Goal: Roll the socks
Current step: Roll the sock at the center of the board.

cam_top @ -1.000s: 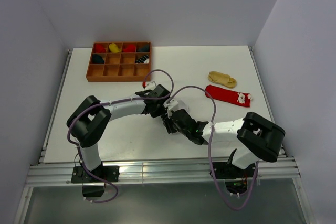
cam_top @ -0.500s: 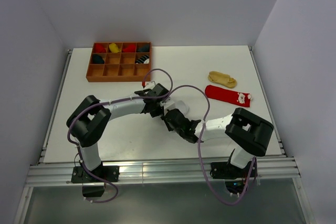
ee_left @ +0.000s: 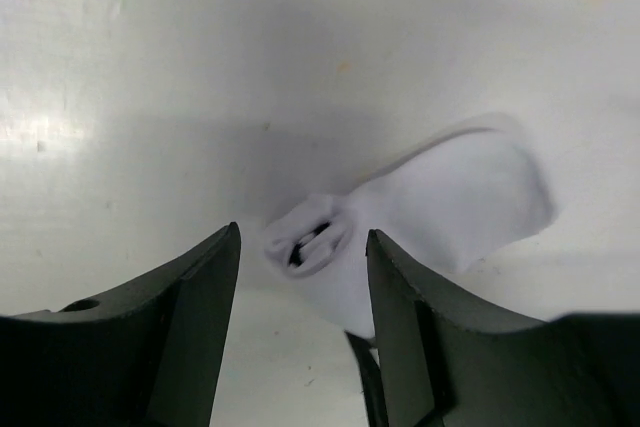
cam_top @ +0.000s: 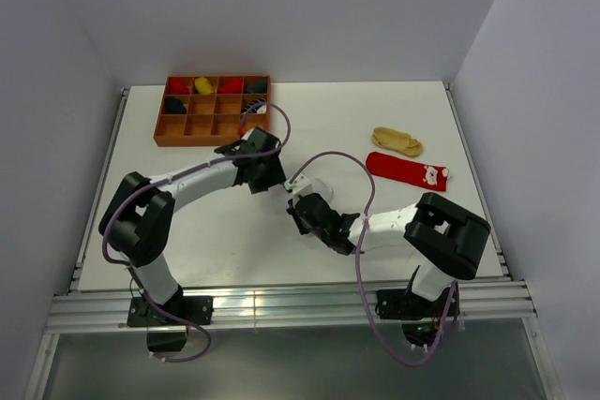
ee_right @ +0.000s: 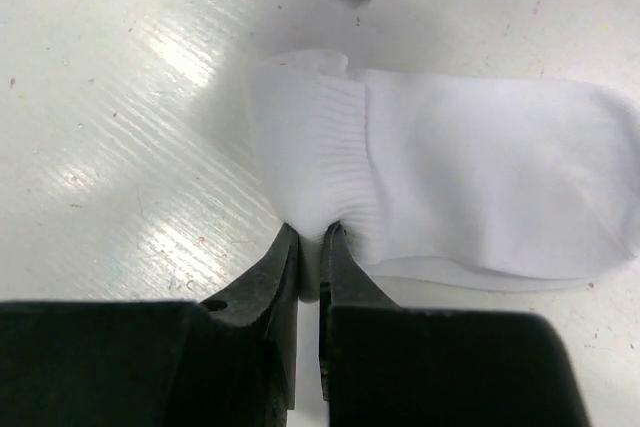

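A white sock (ee_right: 480,182) lies flat on the table, its ribbed cuff turned toward my right gripper (ee_right: 320,232), which is shut on the cuff's edge. In the left wrist view the same white sock (ee_left: 450,202) shows its bunched cuff just ahead of my left gripper (ee_left: 303,239), whose jaws stand open on either side without touching it. From above, the white sock (cam_top: 313,185) sits between the left gripper (cam_top: 269,177) and the right gripper (cam_top: 302,206). A red sock (cam_top: 408,171) and a tan sock (cam_top: 397,142) lie flat at the right.
A brown wooden compartment tray (cam_top: 213,126) stands at the back left, with rolled socks in several of its cells. The table's edges run close to the walls on both sides.
My left gripper opened, let go of the white sock and rose a little way off. My right gripper closed onto the sock's cuff.
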Motion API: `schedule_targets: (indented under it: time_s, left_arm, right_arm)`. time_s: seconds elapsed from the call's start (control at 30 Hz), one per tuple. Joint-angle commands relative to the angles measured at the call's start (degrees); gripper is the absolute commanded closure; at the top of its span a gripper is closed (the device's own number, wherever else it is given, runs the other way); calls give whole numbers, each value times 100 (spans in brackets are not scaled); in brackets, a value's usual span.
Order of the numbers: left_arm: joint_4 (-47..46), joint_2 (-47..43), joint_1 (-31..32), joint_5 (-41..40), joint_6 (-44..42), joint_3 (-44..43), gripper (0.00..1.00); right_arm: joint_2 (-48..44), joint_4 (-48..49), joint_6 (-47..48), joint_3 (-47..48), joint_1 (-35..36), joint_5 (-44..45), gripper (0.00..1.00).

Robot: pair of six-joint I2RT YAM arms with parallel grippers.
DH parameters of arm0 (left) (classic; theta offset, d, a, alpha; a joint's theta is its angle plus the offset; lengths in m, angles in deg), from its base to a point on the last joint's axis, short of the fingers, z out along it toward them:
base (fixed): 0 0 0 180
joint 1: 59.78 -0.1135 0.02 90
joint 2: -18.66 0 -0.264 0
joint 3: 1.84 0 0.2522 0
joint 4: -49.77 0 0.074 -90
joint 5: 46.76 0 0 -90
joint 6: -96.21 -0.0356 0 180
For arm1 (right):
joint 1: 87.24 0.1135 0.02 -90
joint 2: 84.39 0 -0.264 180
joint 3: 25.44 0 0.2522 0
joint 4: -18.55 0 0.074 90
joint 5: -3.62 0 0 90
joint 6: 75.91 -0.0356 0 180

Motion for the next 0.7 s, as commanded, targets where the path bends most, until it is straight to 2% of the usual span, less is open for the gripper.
schedule_targets:
  time_s: [0.0,0.2,0.5,0.6,0.67]
  left_arm:
    - [128,84,-95,480,-1106,-689,41]
    - [93,857,-87,1192,-1916,-1015,42]
    - [76,1552,203,1307,-2426,-1314,45]
    - [32,1666,256,1176,-2383,-1306,52]
    - [93,1771,265,1036,-2286,-1288,64]
  right_arm:
    - [-1,-426,-55,-82,14,-385,100]
    - [-53,-338,-11,-126,-3,-464,100]
    - [-53,-303,-20,-135,-21,-596,100]
    - [-71,-321,-38,-135,-39,-631,100]
    - [-97,-347,-72,-126,-65,-710,100]
